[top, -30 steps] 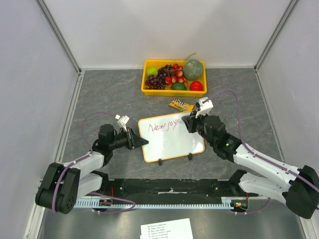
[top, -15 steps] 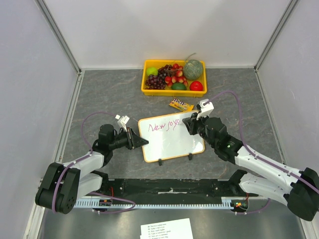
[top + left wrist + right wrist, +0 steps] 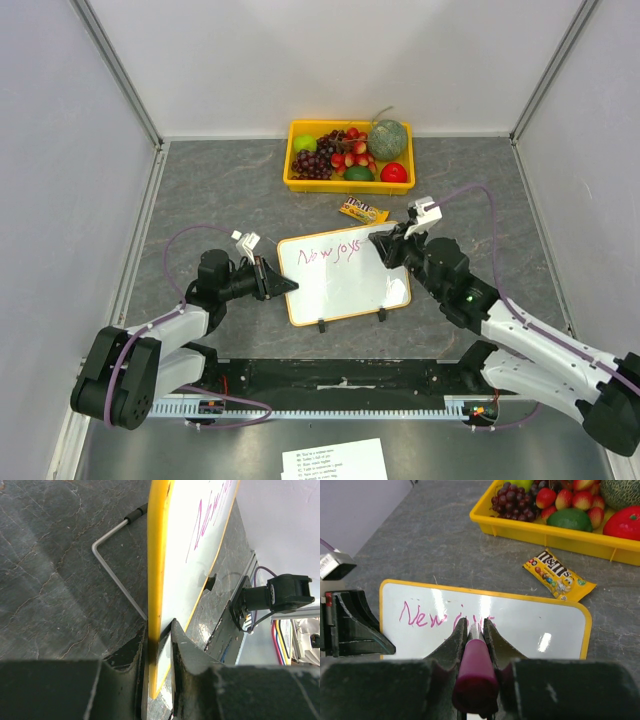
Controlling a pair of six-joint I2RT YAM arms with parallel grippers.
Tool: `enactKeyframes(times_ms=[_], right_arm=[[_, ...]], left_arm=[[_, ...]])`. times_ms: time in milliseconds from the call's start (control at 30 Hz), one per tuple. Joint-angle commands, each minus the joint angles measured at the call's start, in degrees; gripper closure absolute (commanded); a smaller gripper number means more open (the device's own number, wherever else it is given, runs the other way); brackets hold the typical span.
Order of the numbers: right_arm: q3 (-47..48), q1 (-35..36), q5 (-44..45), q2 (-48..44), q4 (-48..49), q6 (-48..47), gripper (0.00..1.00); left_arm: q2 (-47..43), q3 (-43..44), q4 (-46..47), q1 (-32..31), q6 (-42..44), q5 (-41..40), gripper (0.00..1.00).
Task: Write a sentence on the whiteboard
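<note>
Since a second ago your right gripper (image 3: 386,243) has risen a little, and the sentence (image 3: 331,254) has not grown. The left arm has not shifted.

The whiteboard is a glossy white rectangle with rounded corners and a thin orange-yellow frame. It sits at the middle of the grey, stone-patterned table (image 3: 220,190), between the two arms. The pink-purple cursive runs along its upper part in thin strokes.

Your left gripper (image 3: 285,286) is clamped on the board's left edge. The left wrist camera shows the frame pinched between the two dark fingers, plus a bent wire leg (image 3: 113,576) behind the board and a black clip foot (image 3: 211,582). The overhead view does not show the wire leg.

Your right gripper is closed around a marker (image 3: 475,676) with a smooth magenta barrel. Only the right wrist camera shows it well. Its tip points at the board in the middle of the lettering, and the fingers cover part of the writing, so you cannot be sure the tip is touching.

Beyond the board lie a crinkled yellow candy packet (image 3: 363,211) and a yellow plastic tray (image 3: 294,182) of fruit. A printed paper sheet (image 3: 335,460) lies at the near edge, seen from above only.
</note>
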Motion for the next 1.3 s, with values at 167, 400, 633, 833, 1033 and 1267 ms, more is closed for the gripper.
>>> enactKeyframes(times_ms=[167,400,633,833,1033,1267], right_arm=[[1.02,-1.75,0.87,-4.43,-1.84,-0.16,1.0],[-0.12,-2.55,2.19,-6.46,-4.13,-0.34,1.0],[0.23,-2.81,2.98,-8.21,-5.45,-1.65,1.0],[0.58,-2.99,4.29,-8.83,-6.07,-2.36,1.0],[-0.3,-3.07,5.53,-10.41,-5.63,-2.8,1.0],[-0.48,-3.16,4.65,-9.01,-3.78,-2.89,1.0]], left_arm=[[0.07,0.77,-0.61,-0.07,3.15,-3.1,0.98],[-0.2,0.68,-0.78,-0.07,3.06,-3.27,0.98],[0.15,0.77,-0.69,-0.24,3.15,-3.18,0.98],[-0.02,0.68,-0.69,-0.16,3.15,-3.18,0.98],[-0.11,0.77,-0.69,-0.16,3.06,-3.1,0.98],[0.24,0.95,-0.69,-0.16,3.15,-3.01,0.98]])
